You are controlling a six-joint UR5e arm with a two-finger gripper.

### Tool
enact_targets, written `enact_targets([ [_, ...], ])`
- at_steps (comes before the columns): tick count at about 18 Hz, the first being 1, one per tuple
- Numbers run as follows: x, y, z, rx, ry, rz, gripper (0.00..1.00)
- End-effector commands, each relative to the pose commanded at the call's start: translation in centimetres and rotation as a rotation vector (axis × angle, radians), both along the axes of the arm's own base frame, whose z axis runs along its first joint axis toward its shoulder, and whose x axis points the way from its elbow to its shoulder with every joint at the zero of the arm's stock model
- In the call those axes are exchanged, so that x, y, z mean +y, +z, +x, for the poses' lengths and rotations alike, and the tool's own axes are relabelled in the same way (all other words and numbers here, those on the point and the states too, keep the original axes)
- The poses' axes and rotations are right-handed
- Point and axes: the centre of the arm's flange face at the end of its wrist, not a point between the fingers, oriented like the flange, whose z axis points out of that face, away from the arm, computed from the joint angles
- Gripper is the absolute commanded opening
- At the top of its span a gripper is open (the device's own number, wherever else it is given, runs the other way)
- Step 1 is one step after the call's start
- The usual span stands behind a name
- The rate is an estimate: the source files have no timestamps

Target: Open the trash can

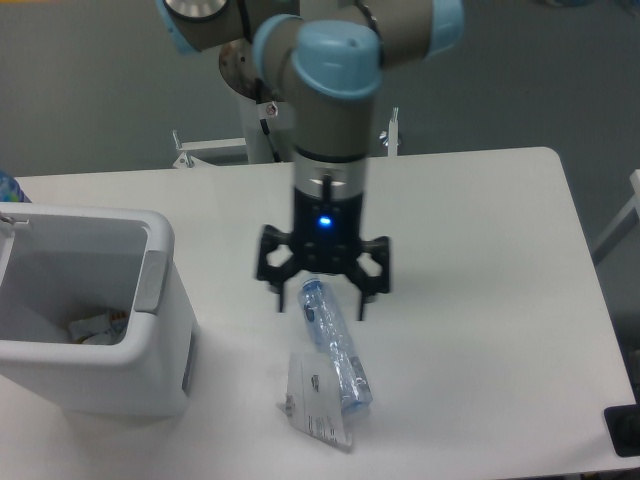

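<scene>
The white trash can (160, 345) stands at the left edge of the table with its top open. Its inside shows, with some crumpled rubbish (92, 327) at the bottom. A grey push strip (152, 280) runs along its right rim. No lid is visible over the opening. My gripper (320, 302) hangs well to the right of the can, over the top end of a clear crushed plastic bottle (335, 347). Its fingers are spread wide and hold nothing.
A small white label or packet (315, 407) lies beside the bottle near the table's front edge. The table's right edge runs down at the far right. A dark object (624, 430) sits at the lower right corner.
</scene>
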Motion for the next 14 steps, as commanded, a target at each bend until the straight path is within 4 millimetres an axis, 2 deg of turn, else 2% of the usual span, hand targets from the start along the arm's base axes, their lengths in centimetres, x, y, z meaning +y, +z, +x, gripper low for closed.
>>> enact_targets([
  [6,-3.9,-6.6,-7.8,0.012,-0.136,-0.120,1.00],
  [9,-4.1,-7.2,-7.9,0.025,-0.201,-0.141,1.00],
  [14,-4.3,-8.7,-7.3,0.032,-0.204,-0.210,1.00],
])
